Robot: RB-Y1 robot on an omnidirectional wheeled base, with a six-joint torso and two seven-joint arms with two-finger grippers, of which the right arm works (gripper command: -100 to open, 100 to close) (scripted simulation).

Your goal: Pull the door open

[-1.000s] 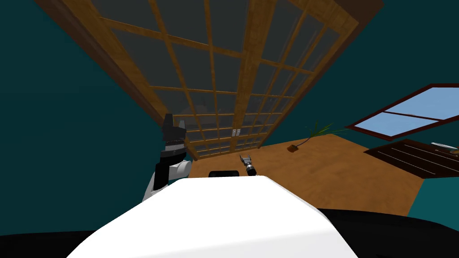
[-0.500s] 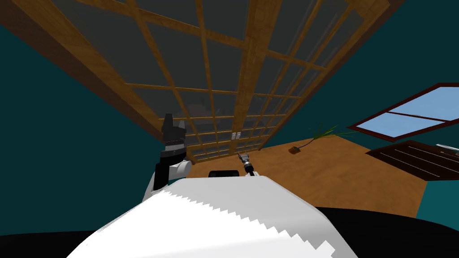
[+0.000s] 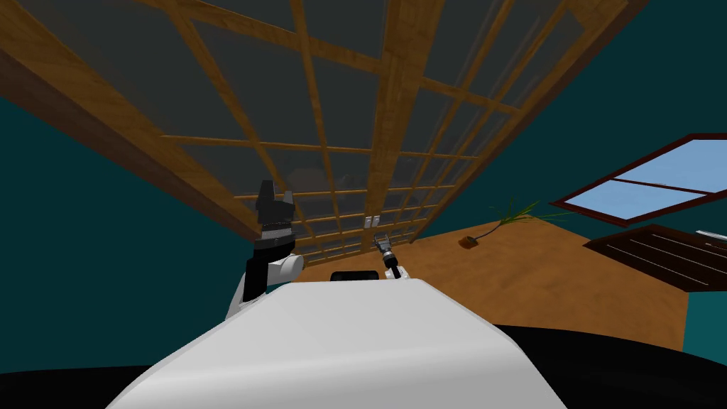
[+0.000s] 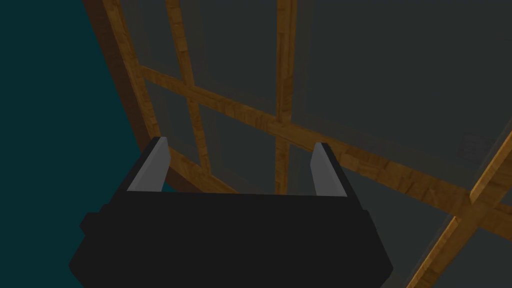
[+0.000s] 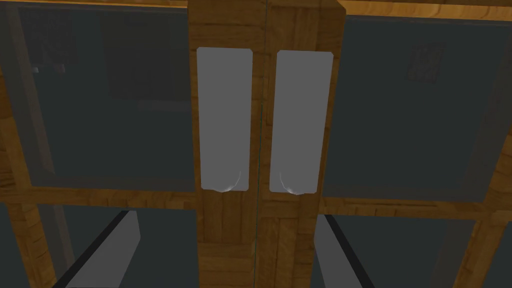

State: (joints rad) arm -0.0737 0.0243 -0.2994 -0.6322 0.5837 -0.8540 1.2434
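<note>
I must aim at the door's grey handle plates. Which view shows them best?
The right wrist view: the handle plates sit large and head-on, side by side across the seam, just beyond the open right gripper. The head view gives them as tiny pale specks. The left wrist view looks at bars of the door.

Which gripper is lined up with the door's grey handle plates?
The right gripper, open, facing both handle plates; the left gripper points at panes beside the teal wall.

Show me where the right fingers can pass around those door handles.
Open room: the glass panes flanking the middle stiles, which the right gripper straddles with open fingers. Crowded: the two grey handle plates sit close, only a narrow seam between them. Bare floor lies between the door and potted plant.
</note>
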